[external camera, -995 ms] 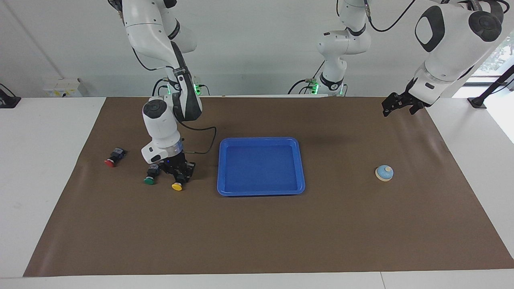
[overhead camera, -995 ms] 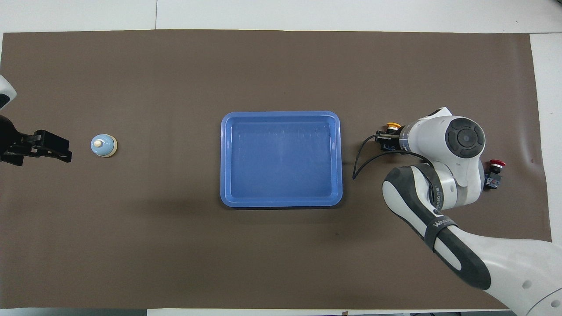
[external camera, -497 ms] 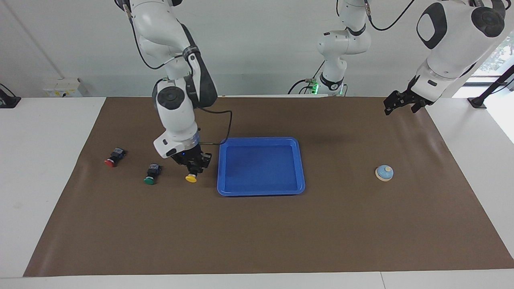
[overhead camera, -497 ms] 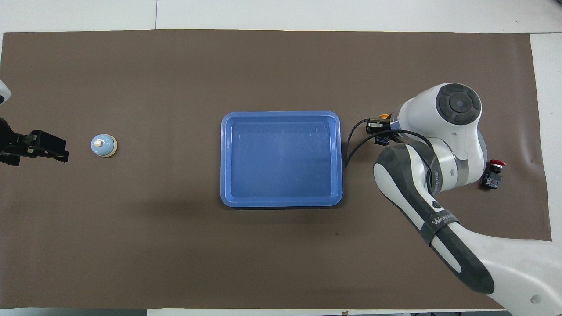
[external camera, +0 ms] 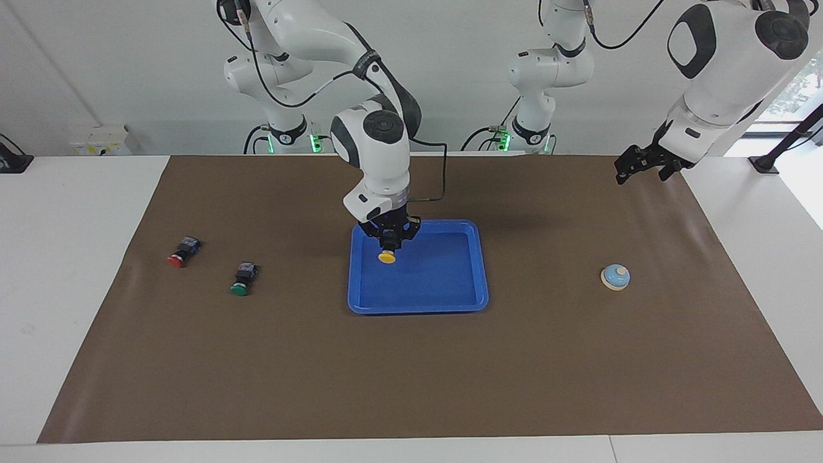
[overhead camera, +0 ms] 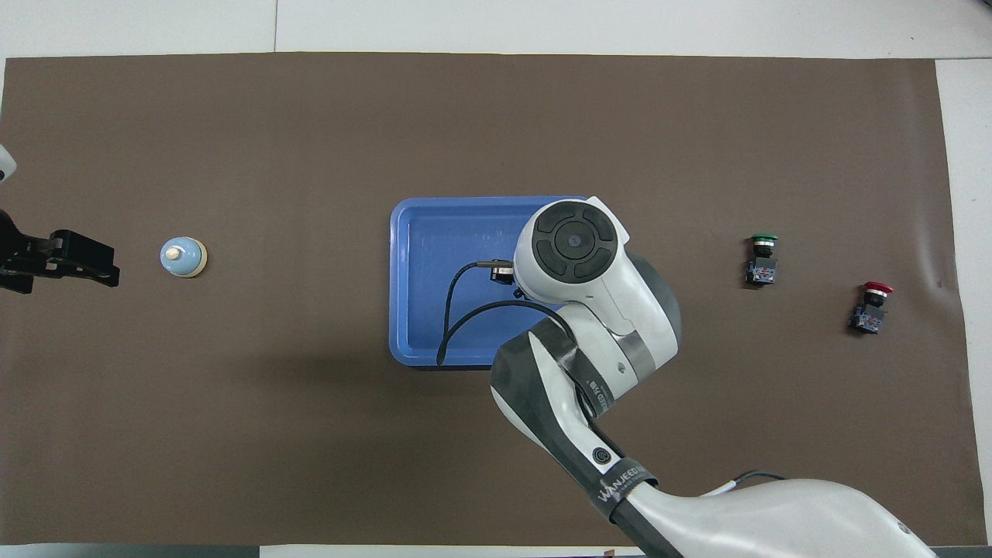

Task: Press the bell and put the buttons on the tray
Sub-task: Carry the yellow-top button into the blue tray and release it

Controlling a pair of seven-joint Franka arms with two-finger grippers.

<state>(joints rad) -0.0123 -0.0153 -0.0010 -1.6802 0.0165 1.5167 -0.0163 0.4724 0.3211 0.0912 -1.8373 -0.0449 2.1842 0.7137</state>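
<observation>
The right gripper (external camera: 389, 246), jaws clamped on the yellow button (external camera: 386, 257), has carried it over the tray (external camera: 479, 270); release comes next; left gripper (external camera: 643, 168) waits, jaws apart.

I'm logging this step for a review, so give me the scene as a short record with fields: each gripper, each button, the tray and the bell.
right gripper: shut on the yellow-capped push-button switch, over the shallow bright blue plastic tray
left gripper: open, holds nothing, waits raised at the left arm's end of the table
green-capped push-button switch: on the brown mat, toward the right arm's end
red-capped push-button switch: on the mat, closer to the right arm's end than the green one
small light blue dome bell: on the mat, toward the left arm's end
tray contents: nothing resting inside it yet
</observation>
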